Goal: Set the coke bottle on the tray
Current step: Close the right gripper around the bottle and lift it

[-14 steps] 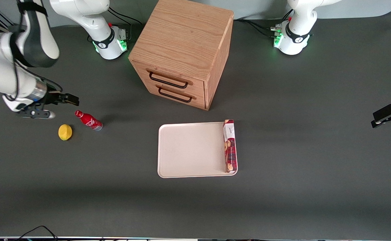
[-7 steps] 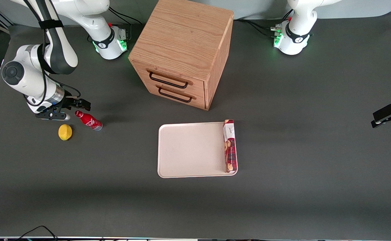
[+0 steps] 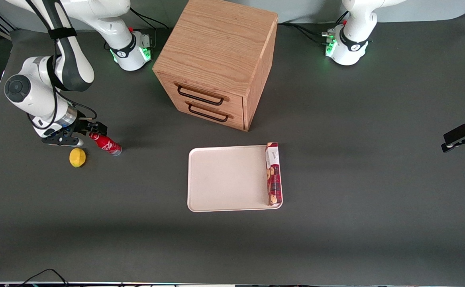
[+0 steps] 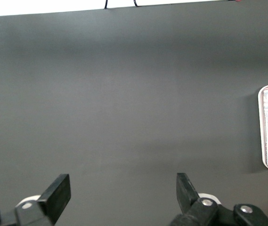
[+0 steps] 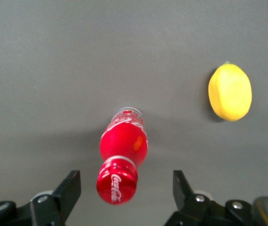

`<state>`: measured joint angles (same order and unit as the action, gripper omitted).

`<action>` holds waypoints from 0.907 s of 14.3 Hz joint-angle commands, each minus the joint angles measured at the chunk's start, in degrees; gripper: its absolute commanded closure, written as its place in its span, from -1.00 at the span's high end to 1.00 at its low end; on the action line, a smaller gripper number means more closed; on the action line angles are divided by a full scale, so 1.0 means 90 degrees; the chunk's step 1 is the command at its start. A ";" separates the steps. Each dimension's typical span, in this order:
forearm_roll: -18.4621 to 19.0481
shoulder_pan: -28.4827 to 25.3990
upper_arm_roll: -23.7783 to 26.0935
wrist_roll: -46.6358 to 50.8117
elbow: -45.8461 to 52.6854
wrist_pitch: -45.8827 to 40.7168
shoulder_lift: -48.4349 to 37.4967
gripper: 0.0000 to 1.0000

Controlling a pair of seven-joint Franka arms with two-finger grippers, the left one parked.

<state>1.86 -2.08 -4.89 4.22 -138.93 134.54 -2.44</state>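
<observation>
A robotics laboratory bench is being shown. The working arm's base (image 3: 130, 50) and the parked arm's base (image 3: 346, 48) are sitting at 11 and 1 o'clock on a dark matted table (image 3: 336, 179), glowing green, with cables (image 3: 144, 18) trailing off. The gripper (image 3: 91, 133) is hovering at 9 o'clock, fingers spread about the coke bottle (image 3: 106, 144) cap.

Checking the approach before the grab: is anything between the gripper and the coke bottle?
Nothing visible is. The open gripper hangs just above the coke bottle, its cap between the fingers. The lemon lies apart, beside the bottle.
</observation>
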 commanded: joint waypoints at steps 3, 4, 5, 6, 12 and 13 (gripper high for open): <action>0.0106 -0.0022 -0.0004 0.0000 0.0046 0.0120 0.0056 -0.65; 0.0106 -0.0022 -0.0004 0.0010 0.0046 0.0120 0.0066 -0.91; 0.0106 -0.0022 -0.0004 0.0020 0.0046 0.0120 0.0066 -1.00; 0.0106 -0.0032 0.0006 0.0039 0.0056 0.0101 0.0066 -1.00; 0.0106 -0.0052 0.0055 -0.0058 0.2188 -0.2353 0.0036 -1.00; 0.0106 -0.0061 0.0065 -0.0165 0.2745 -0.3028 0.0037 -1.00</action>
<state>2.25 -2.36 -4.49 4.00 -125.66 118.88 -2.38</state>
